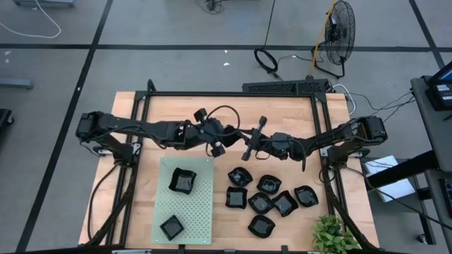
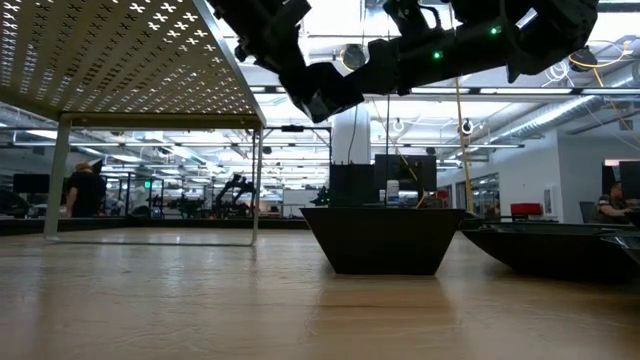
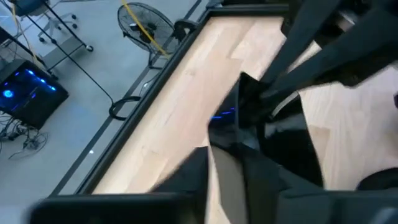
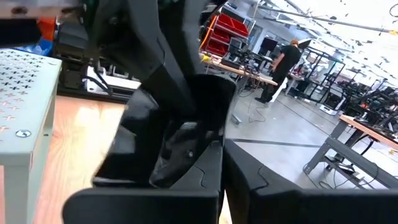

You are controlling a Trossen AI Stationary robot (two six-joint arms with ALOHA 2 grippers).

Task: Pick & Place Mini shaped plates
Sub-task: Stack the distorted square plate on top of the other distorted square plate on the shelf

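Two dark arms are meeting in mid-air over the middle of the table (image 1: 176,106), passing one mini shaped plate (image 1: 254,139) between them. The right gripper (image 1: 260,144) is clamping the plate, which is standing on edge; the left gripper (image 1: 219,128) is crowding just beside it, grip unclear. Seven plates are waiting on the wood, two on the green mat (image 1: 201,212). The right should be holding until the left is gripping firmly.
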